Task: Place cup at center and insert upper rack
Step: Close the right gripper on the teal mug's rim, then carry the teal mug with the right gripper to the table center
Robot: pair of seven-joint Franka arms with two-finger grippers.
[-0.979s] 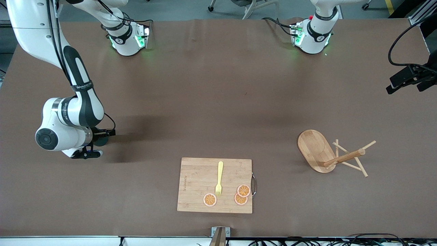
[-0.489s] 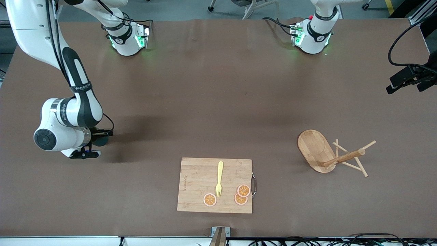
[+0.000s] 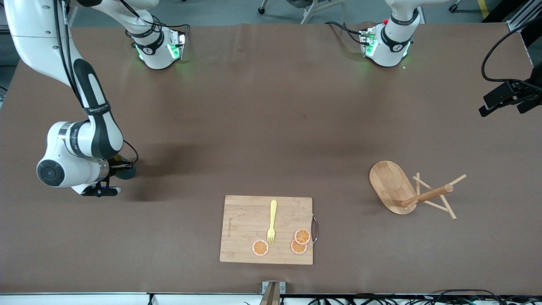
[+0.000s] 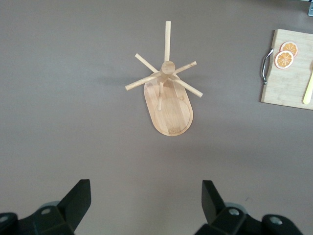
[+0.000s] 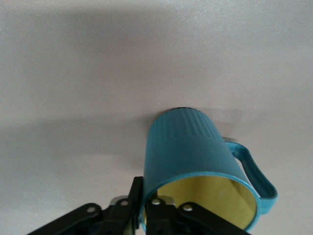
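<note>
On the table (image 3: 271, 127), the upper rack (image 3: 406, 192) stands upright toward the left arm's end. The right gripper (image 5: 144, 208) holds its jaws pinched on the rim of the cup (image 5: 195, 164) over the right arm's end. The left gripper (image 4: 146, 208) waits above the rack, jaws spread

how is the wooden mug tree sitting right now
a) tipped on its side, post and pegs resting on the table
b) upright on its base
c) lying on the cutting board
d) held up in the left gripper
b: the upper rack stands upright on the table, its oval base flat; the open left gripper hangs above it, empty.
</note>
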